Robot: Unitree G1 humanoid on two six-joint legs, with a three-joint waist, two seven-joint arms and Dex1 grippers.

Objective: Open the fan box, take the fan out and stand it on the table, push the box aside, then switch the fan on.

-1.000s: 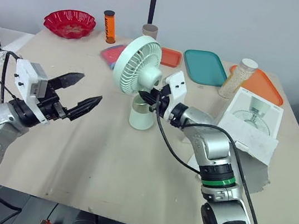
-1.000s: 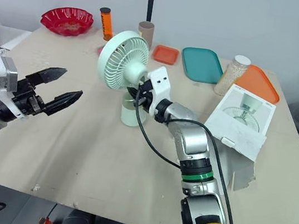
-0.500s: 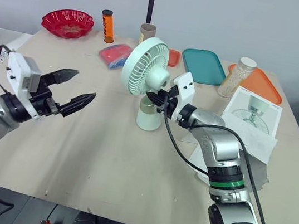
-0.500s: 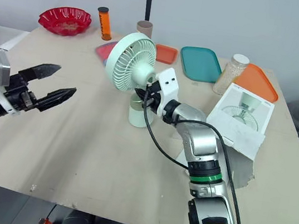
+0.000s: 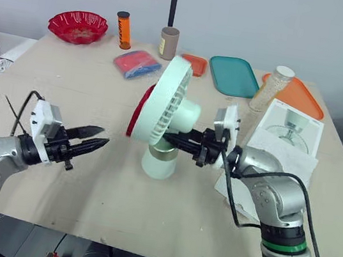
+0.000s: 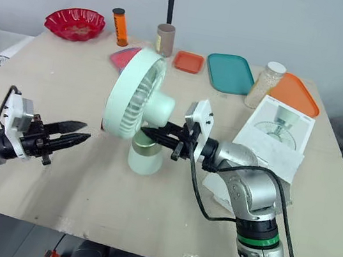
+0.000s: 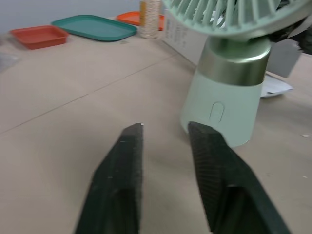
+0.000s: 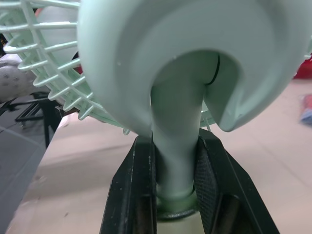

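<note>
Ribbed fan (image 5: 163, 110) turned sideways; right fingers (image 8: 138, 195) clamp neck (image 8: 174, 146)

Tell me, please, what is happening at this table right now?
The robot's right claw is shut on the neck of the pale green fan, whose base is held just above the table. The left claw is open and points at the fan's base from the side, without touching it. The fan box lies on the robot's right, beside its right arm. I cannot tell whether the fan is running.
</note>
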